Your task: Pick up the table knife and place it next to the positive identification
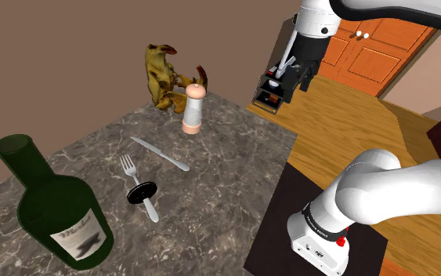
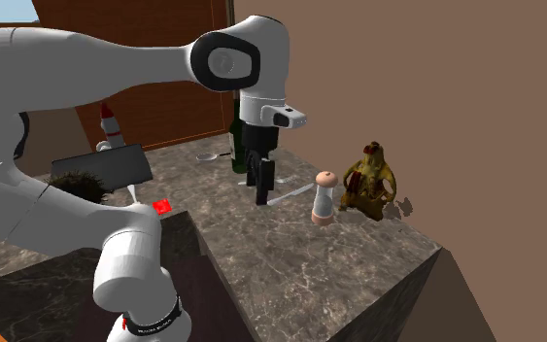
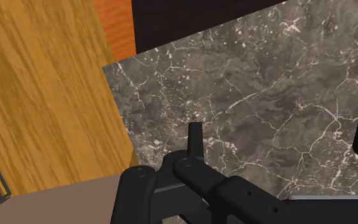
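Black gripper (image 1: pixel 291 83) hangs empty, fingers spread, above the counter's (image 1: pixel 234 161) edge by the stand, well apart from the table knife (image 1: pixel 160 154) lying mid-counter between fork (image 1: pixel 130 167) and shaker (image 1: pixel 193 110); a clean pick likely means straddling the thin blade crosswise and descending low

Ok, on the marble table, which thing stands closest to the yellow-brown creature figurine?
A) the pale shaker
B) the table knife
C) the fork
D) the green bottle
A: in the shoulder view the pale shaker stands upright just beside the yellow-brown creature figurine, nearer to it than anything else there.
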